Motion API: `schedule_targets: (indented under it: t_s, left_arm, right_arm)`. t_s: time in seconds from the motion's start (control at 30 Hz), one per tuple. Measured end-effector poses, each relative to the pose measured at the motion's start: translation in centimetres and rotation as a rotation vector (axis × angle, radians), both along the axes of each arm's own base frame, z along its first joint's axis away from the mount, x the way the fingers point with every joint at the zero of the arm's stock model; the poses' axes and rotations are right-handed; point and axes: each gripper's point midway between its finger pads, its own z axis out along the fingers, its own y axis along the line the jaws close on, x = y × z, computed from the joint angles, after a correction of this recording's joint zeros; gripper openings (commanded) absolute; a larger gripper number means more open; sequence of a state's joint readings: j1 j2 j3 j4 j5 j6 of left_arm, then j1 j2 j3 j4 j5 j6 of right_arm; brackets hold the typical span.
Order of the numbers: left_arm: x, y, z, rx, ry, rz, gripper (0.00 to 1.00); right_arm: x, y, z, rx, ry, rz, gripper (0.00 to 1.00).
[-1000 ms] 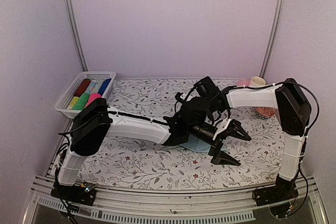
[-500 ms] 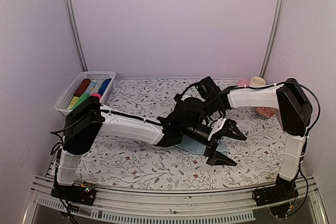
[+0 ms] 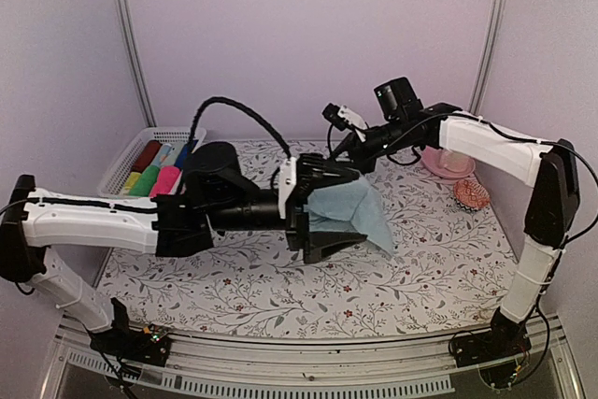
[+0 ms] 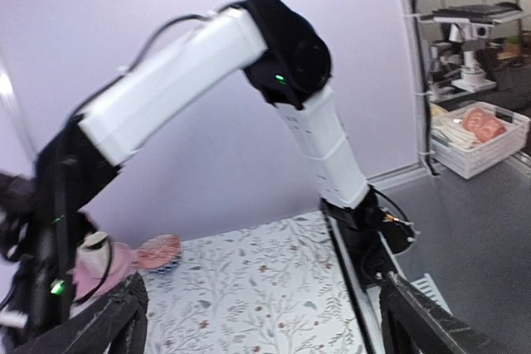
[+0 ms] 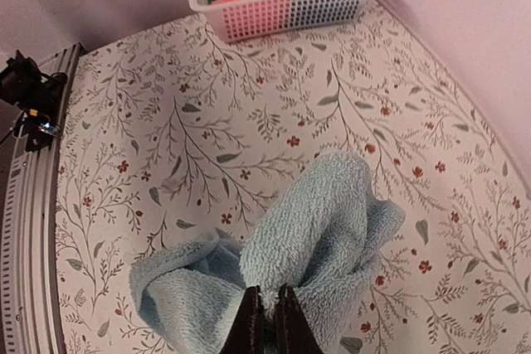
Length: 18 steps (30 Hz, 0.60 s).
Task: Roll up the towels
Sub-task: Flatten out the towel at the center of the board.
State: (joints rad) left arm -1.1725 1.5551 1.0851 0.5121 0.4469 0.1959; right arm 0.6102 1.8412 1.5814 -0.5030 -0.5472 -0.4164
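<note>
**Blue towel pinched and lifted over the flowered table**

The table (image 3: 234, 277) wears a white cover printed with grey sprigs and small red flowers, and a ribbed metal rail (image 3: 280, 382) runs along the bottom of the top view. Plain lilac walls close the cell in, with a metal pole (image 3: 131, 44) at upper left and another at upper right. In the left wrist view a grey floor shows at the right, with a white crate (image 4: 481, 143) of folded cloths on it.

The right gripper (image 5: 265, 296) is closed tight on a fold of the pale blue towel (image 5: 315, 246). In the top view the towel (image 3: 369, 217) hangs in loose folds from that gripper (image 3: 357, 163) at the centre of the frame, its lower part bunched on the cover. The left gripper (image 3: 348, 207) stands spread wide beside the cloth (whether a finger touches it cannot be told). Its own camera shows nothing between its fingers (image 4: 108, 321).

A white mesh basket (image 3: 126, 175) sits at upper left with coloured rolls, the pink towel (image 3: 166, 179) rolled among them. A pink bowl (image 3: 448, 163) and a red-patterned dish (image 3: 470, 193) sit at the right.
</note>
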Motion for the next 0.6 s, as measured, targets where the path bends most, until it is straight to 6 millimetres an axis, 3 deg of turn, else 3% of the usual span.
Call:
schedule_targets:
  t_s: [0.13,0.27,0.4,0.6]
  left_arm:
    - [2.0,6.1,3.7,-0.089,-0.047,0.258,0.97]
    - [3.9,10.1,4.5,-0.11,-0.07,0.45,0.97]
    - [5.3,11.4,2.2,-0.028,-0.14,0.557,0.97]
    - [5.6,10.4,-4.9,0.205,-0.265,0.526,0.96]
  right_arm:
    - [-1.8,0.0,7.7,0.116,-0.112,0.115,0.03]
    - [-5.3,-0.3,13.0,0.206,-0.189,0.244,0.04]
    - [-7.5,-0.4,13.8,0.242,-0.182,0.336,0.04]
    - [-8.9,-0.4,11.4,0.242,-0.073,0.413,0.04]
